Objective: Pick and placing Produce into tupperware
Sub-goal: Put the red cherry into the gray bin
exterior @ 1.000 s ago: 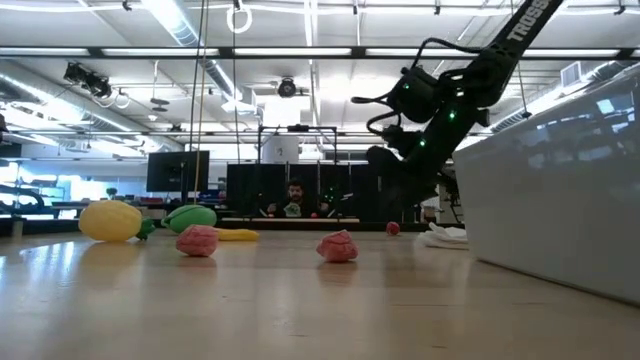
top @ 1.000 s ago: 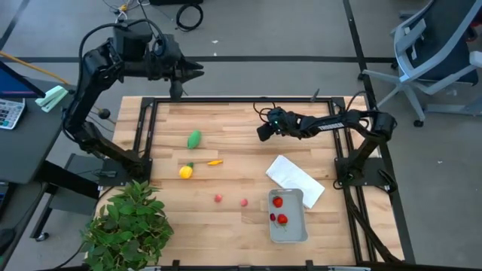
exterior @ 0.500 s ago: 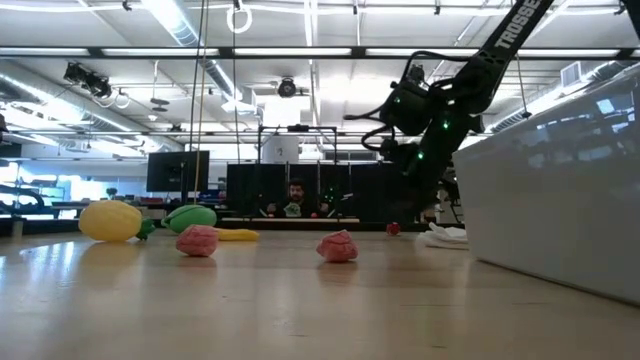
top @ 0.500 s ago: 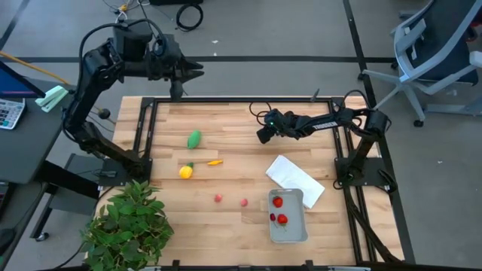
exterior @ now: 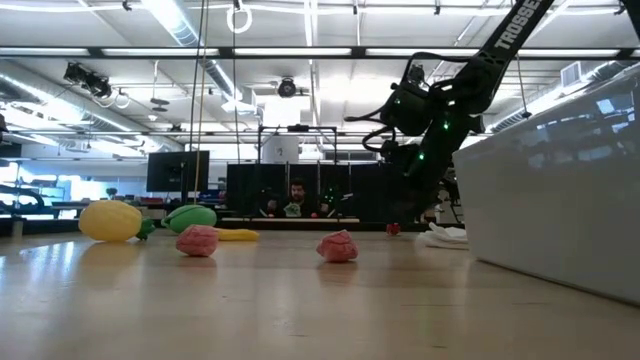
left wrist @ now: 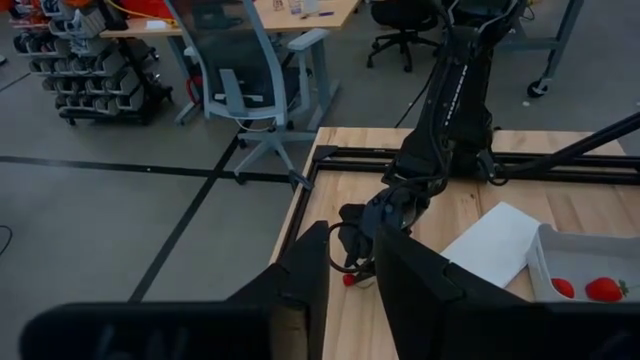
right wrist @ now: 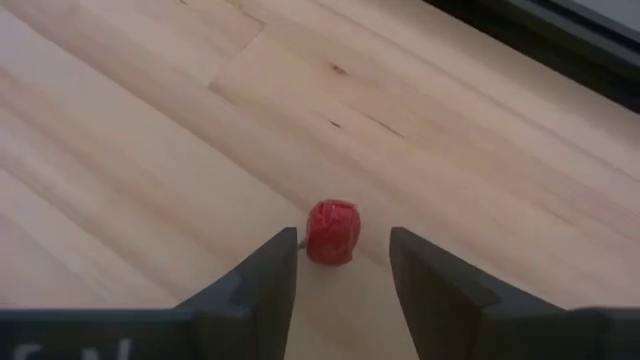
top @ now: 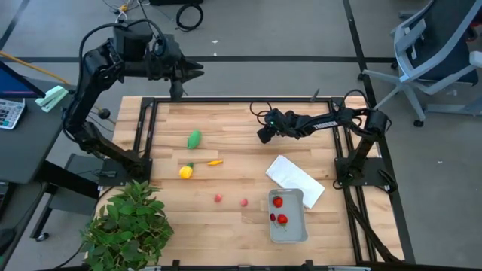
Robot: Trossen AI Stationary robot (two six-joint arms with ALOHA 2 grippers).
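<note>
My right gripper (right wrist: 343,262) hangs open, slanting down, just above the table's far middle (top: 263,135). A tiny red produce piece (right wrist: 332,231) lies on the wood just ahead of the gap between its fingers, untouched. The pale grey tupperware (top: 290,229) stands at the near right with three red pieces (top: 278,202) in it. On the table's left lie a green oval (top: 194,138), a yellow lemon-like piece (top: 185,172), a thin orange piece (top: 215,162) and two pinkish-red pieces (top: 218,199). My left gripper (left wrist: 350,275) waits high beyond the far left edge, fingers slightly apart and empty.
A white cloth (top: 295,181) lies between my right gripper and the tupperware. A large leafy plant (top: 128,226) fills the near left corner. A black frame (top: 226,98) runs along the table's edges. A person shows far behind the table in the low view (exterior: 296,197).
My right gripper has rolled and tipped a little at the wrist above the tiny red piece, then held still. Its fingers have stayed open.
</note>
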